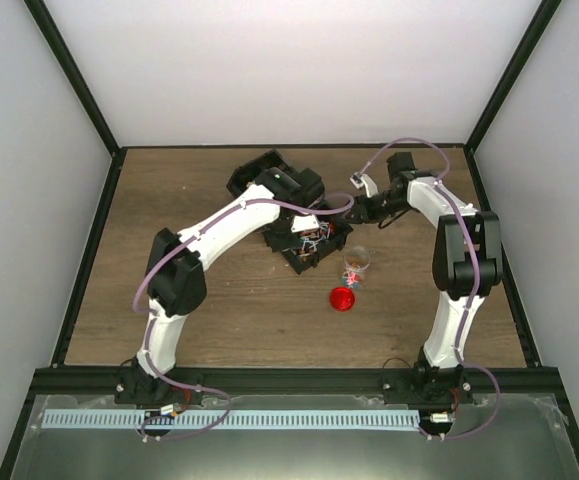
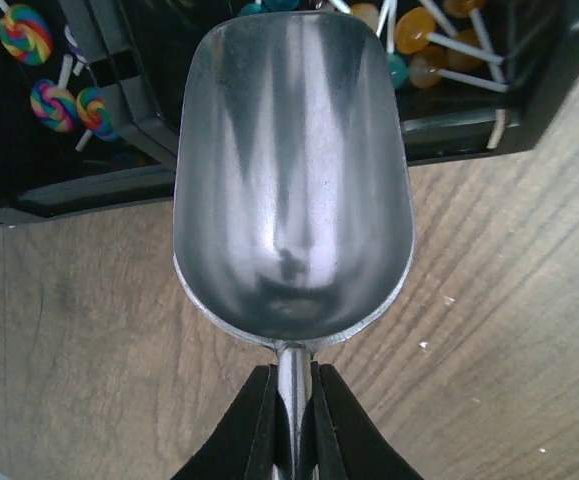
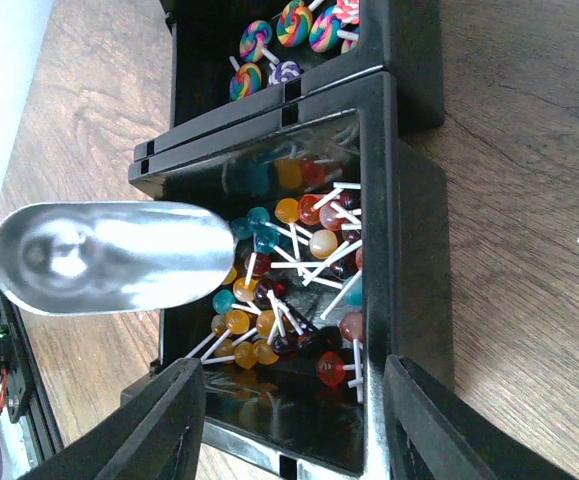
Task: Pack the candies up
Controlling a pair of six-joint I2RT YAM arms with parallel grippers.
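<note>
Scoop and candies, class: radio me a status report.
Left gripper shut on scoop, empty. Right gripper open over bin. Candies in bin, unscooped. Nothing blocking scoop.

Overhead plus wrist close-ups, scoop (image 2: 291,180) shared

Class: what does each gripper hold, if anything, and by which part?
Left gripper grips the metal scoop by its handle, just behind the bowl; right gripper holds nothing.

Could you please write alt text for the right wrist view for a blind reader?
A silvery metal scoop reaches over the rim of a black bin filled with ball lollipops on white sticks. The open right gripper frames the bin's near end; a second bin beyond holds rainbow swirl lollipops.
</note>
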